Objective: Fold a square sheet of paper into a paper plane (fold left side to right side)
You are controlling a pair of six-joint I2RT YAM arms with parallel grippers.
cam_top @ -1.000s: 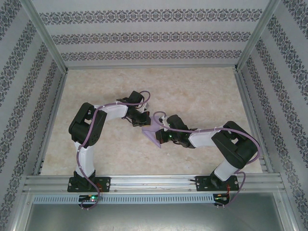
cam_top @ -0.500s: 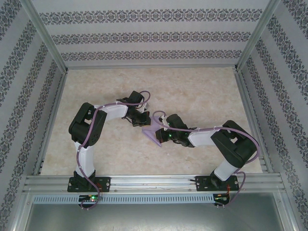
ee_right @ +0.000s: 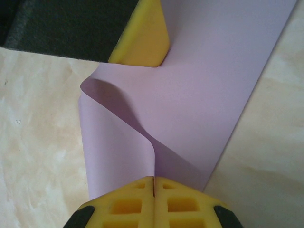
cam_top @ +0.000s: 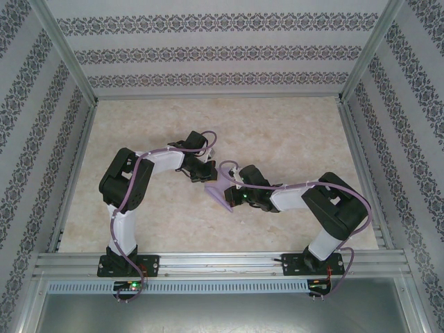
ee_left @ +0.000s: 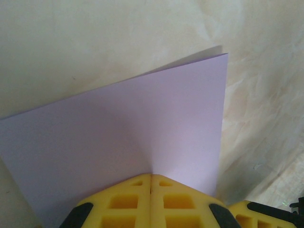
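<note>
Left gripper (ee_left: 151,180): clamped tight on the paper (ee_left: 142,123), which fans out flat ahead of its pads.
Right gripper (ee_right: 154,183): clenched on the opposite edge, and the paper bows up just ahead, curling toward the left gripper.
Table (cam_top: 277,132): marbled, beneath both grippers.

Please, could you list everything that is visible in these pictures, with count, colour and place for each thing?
thin square sheet of paper: one, lavender-purple, bent, at mid-table
marbled tabletop: one, beige, under everything
patterned wall panels: three, white with grey ornament bands, around the table
metal frame rails: several, silver, along the table edges and corners
robot arms: two, black and white with purple cables, bases at the near edge
left gripper: one, yellow pads, shut on a paper edge
right gripper: one, yellow pads, shut on a paper edge
</note>
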